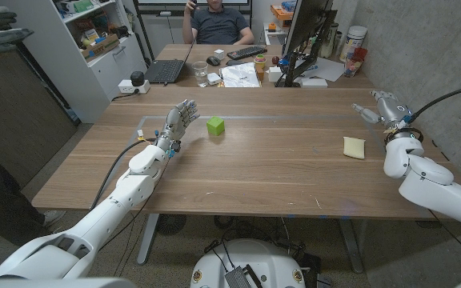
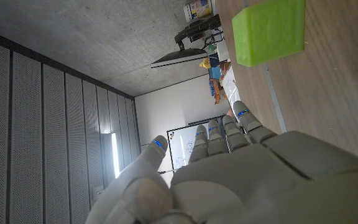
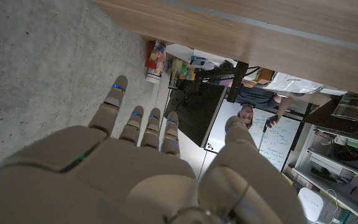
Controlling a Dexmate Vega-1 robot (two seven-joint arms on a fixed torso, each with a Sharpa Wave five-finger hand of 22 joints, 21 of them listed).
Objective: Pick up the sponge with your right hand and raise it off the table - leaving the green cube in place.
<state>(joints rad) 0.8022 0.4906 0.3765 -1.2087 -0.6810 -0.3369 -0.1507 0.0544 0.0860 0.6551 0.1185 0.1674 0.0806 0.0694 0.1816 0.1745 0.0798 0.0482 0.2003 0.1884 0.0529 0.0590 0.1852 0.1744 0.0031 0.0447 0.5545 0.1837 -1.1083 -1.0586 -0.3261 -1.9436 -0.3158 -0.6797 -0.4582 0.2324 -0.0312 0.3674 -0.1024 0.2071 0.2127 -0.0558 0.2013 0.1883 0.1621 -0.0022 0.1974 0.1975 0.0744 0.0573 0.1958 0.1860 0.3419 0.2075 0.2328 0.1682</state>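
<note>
From the head view, the sponge (image 1: pixel 354 147) lies on the table (image 1: pixel 278 172) near my right hand (image 1: pixel 382 107), apart from its spread, empty fingers (image 1: pixel 364 114). My left hand (image 1: pixel 178 121), also spread, stands beside the cube (image 1: pixel 215 126). Along my left wrist, the cube (image 2: pixel 270 31) sits beyond my fingers (image 2: pixel 244 121).

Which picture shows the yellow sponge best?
The head view. There the sponge lies whole on the table, near the right hand, which holds nothing. The left wrist view has the green cube instead, and I cannot spot the sponge in the right wrist view.
</note>
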